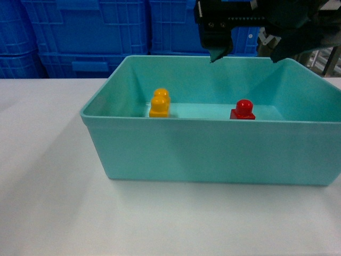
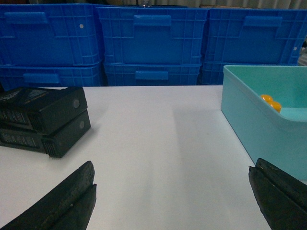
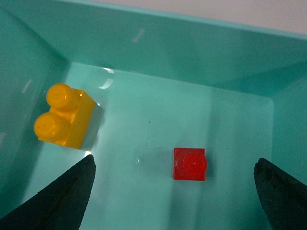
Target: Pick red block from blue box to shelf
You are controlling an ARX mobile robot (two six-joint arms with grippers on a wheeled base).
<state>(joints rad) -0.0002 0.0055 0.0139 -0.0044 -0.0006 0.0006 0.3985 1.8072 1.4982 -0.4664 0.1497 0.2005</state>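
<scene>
Red block (image 3: 190,164): we see a small glossy red plastic brick with a square base and one round knob, sitting upright on the floor of the blue box, free of any grip and well apart from the orange-yellow brick.
Blue box (image 1: 213,154): we read it as a light turquoise plastic tub, rectangular, with smooth sloping walls and a rolled rim, resting on the white table.
Orange-yellow brick (image 3: 64,116): we note shiny plastic with two round knobs, standing close to the box's left wall in the head view.
Right gripper (image 3: 172,201): we see it hanging above the box's inside, its two dark, matte, wedge-shaped fingers (image 3: 62,201) spread wide, with the red block lying below and between them; nothing is pinched.
Left gripper (image 2: 172,201): we find its dark fingers spread wide too, high over the table, to the left of the box, holding nothing.
Table (image 2: 158,143): we see a flat, smooth white surface.
Dark blue crates (image 2: 151,43): we count ribbed plastic crates with handle recesses, stacked behind the table.
Black blocks (image 2: 43,120): we see two matte black rectangular units stacked on the table at the left.
</scene>
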